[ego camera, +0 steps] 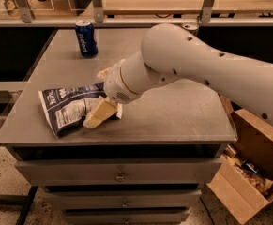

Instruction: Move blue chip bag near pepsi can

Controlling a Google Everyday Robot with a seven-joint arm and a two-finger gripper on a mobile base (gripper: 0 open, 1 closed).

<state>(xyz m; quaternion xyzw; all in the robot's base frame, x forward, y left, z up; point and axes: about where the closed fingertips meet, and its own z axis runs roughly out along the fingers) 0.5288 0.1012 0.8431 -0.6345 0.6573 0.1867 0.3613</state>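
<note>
The blue chip bag (65, 109) lies crumpled and flat on the front left of the grey table (173, 116), white print panels facing up. The pepsi can (86, 38) stands upright at the table's back left, well apart from the bag. My gripper (93, 99) is at the bag's right end, low over the tabletop, and it is open. One cream finger (98, 115) rests across the bag's lower right edge, and the other shows just above the bag's upper right corner. The big white arm hides the rest of the wrist.
A silver can top (191, 28) peeks out behind the arm at the table's back edge. Drawers (121, 176) sit under the tabletop. An open cardboard box (248, 168) with clutter stands on the floor to the right. A metal rail (126, 20) runs behind the table.
</note>
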